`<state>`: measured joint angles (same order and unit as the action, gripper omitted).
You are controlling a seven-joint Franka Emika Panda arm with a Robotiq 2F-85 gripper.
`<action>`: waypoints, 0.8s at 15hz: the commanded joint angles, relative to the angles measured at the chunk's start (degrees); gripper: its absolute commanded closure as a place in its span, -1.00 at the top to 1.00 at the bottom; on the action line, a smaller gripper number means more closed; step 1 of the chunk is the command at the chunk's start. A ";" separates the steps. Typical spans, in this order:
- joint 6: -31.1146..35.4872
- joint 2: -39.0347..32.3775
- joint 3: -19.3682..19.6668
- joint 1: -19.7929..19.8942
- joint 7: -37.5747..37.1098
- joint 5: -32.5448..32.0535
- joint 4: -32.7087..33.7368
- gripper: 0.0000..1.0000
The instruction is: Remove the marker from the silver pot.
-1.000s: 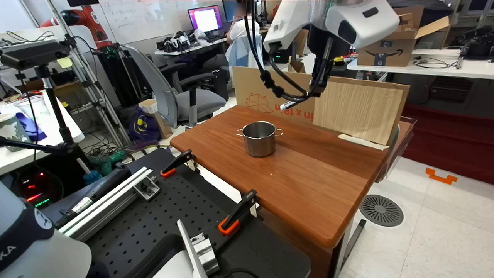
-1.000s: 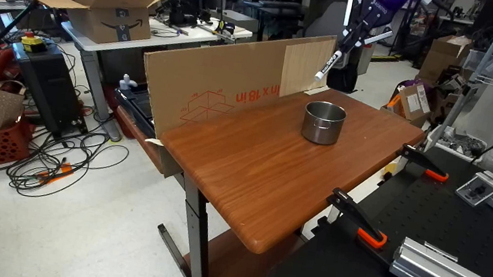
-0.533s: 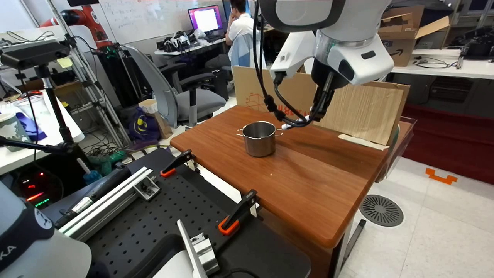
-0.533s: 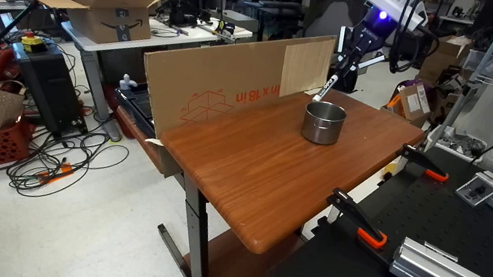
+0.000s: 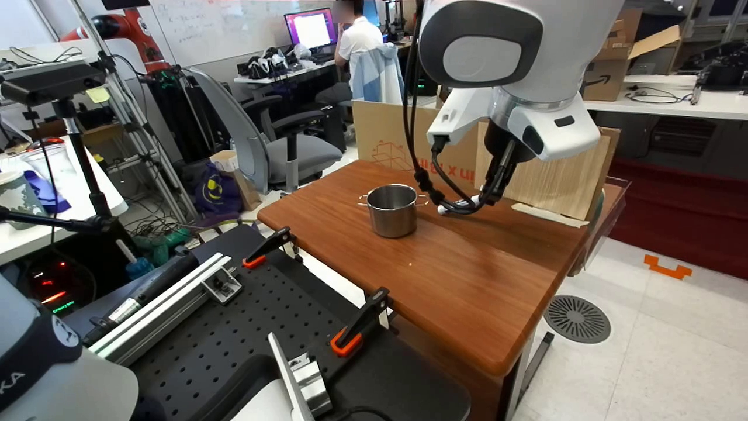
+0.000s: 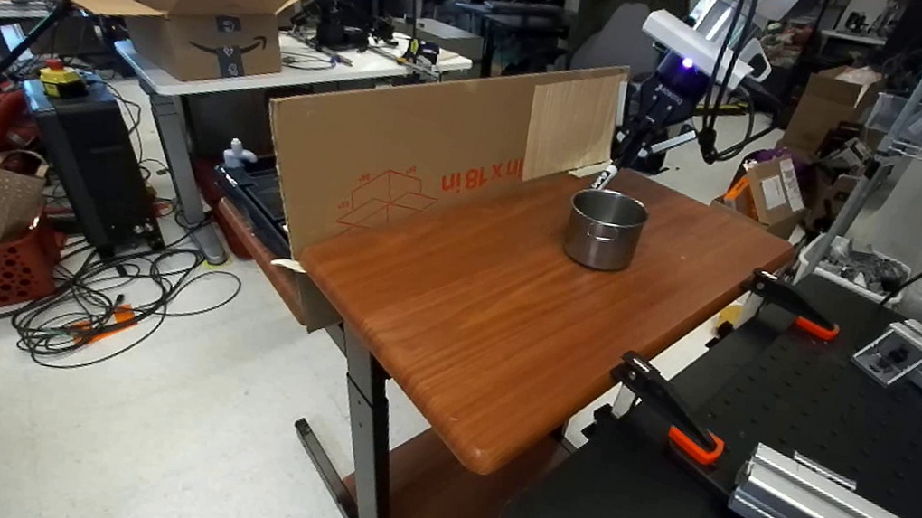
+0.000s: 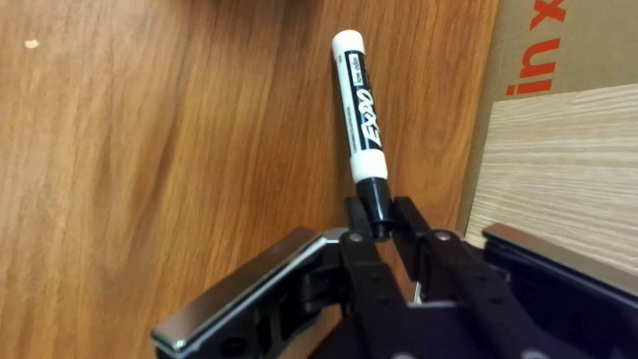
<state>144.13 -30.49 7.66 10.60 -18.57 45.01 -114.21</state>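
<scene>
The marker (image 7: 360, 104) is white with a dark label and a black cap. In the wrist view my gripper (image 7: 377, 212) is shut on its black cap, and the white end points away. The marker is partly behind cables in an exterior view (image 5: 443, 209) and partly behind the gripper in an exterior view (image 6: 604, 176). It is outside the silver pot, low beside it, on the side near the cardboard; whether it touches the table is unclear. The silver pot (image 5: 393, 215) stands upright on the wooden table and also shows in an exterior view (image 6: 601, 236).
A cardboard panel (image 6: 403, 159) with a light wood-grain sheet (image 6: 575, 121) stands along the table's back edge, close to the gripper. The black perforated board has clamps (image 5: 359, 321) on its edge beside the wooden table.
My arm has lowered, carrying the marker from above the table, by the cardboard, down to near the tabletop beside the pot. The pot has not moved.
</scene>
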 commanded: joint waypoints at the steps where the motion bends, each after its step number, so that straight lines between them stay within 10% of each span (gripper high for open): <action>1: 1.59 -3.90 0.02 -0.23 -2.30 -0.33 3.93 -0.90; 12: 1.66 -10.89 2.15 -2.10 -8.90 -5.83 8.62 -0.90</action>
<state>145.16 -39.50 8.55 9.60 -24.72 42.04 -107.09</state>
